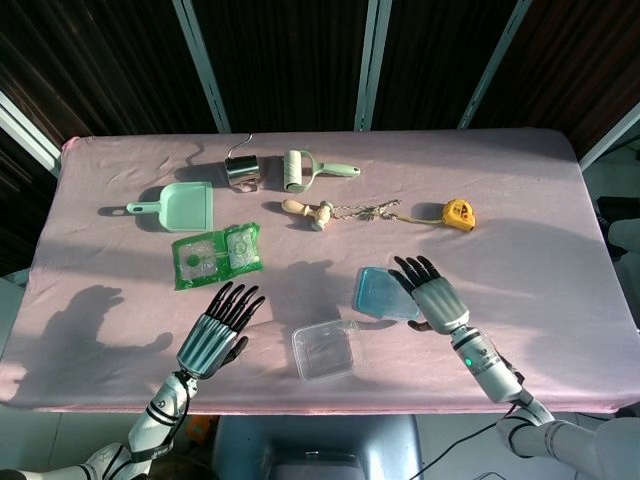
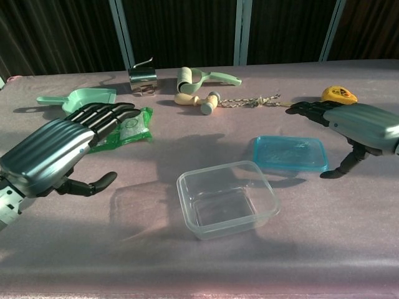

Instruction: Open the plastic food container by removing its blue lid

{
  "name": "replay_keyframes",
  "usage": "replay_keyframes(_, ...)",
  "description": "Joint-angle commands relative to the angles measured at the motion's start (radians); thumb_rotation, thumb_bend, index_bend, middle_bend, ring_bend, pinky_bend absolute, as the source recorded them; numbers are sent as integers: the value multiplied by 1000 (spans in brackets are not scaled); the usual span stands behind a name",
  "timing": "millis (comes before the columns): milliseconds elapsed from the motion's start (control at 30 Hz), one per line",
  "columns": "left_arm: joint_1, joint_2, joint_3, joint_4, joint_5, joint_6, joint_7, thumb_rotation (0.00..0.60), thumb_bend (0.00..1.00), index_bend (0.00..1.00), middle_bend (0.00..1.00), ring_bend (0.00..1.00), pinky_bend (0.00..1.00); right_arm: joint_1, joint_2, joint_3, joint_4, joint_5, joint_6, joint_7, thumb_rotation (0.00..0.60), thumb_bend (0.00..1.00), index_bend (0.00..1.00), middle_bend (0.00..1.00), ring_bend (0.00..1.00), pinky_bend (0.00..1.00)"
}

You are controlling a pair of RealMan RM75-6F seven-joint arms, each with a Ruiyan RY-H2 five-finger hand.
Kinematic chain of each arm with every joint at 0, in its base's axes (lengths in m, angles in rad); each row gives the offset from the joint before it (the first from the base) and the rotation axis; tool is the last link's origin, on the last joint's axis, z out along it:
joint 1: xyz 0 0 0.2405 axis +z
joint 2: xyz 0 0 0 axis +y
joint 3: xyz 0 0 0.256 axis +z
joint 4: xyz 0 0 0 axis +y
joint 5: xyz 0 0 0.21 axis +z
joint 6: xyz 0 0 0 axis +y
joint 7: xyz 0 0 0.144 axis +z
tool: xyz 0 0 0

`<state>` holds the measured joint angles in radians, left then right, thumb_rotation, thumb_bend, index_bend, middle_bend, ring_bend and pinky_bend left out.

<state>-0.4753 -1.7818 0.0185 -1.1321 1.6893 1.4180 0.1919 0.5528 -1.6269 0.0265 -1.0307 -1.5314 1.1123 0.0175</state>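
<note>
- Strong sunlight stripes my pink tablecloth [image 1: 520,190], with broad dim bands between.
- I see hard shadows falling left of both hands.
- Both views look sharp; the backdrop is dark.

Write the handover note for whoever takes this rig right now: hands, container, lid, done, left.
Left hand: open, holding nothing, left of the container.
Right hand: open, just right of the blue lid; contact cannot be told.
Clear container: upright on the pink tablecloth near the front edge, uncovered.
Lid: tilted, its near edge still off the cloth, behind and to the right of the container.
Done: lid is off.
Left: probably only drawing the right hand away.
</note>
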Motion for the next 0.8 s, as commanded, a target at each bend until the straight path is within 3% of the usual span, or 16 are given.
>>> replay_keyframes(33,16,25,-6,-19,-29,-8,-5,600,343,0,0,0,10,-26,90,-2,-125,63,-51,-100,600,165,0,0,0,0)
replay_keyframes(267,61,148,-4,-143,-57,19,-20,600,344,0,0,0,12,-80,276,-24,-357,98,-25,-223,600,154,0,0,0,0)
replay_keyframes(500,171,385,76,-397,-145,7,116,600,343,0,0,0,10,-230,495,-40,-603,200,152,-388,600,153,0,0,0,0)
replay_keyframes(633,268,489,108,-489,-218,71,186,600,345,0,0,0,3,-376,563,-68,-638,159,362,-312,600,153,0,0,0,0)
replay_keyframes(800,367,484,78,-459,-247,216,205,600,349,0,0,0,0,-526,563,-86,-582,146,539,-168,600,154,0,0,0,0)
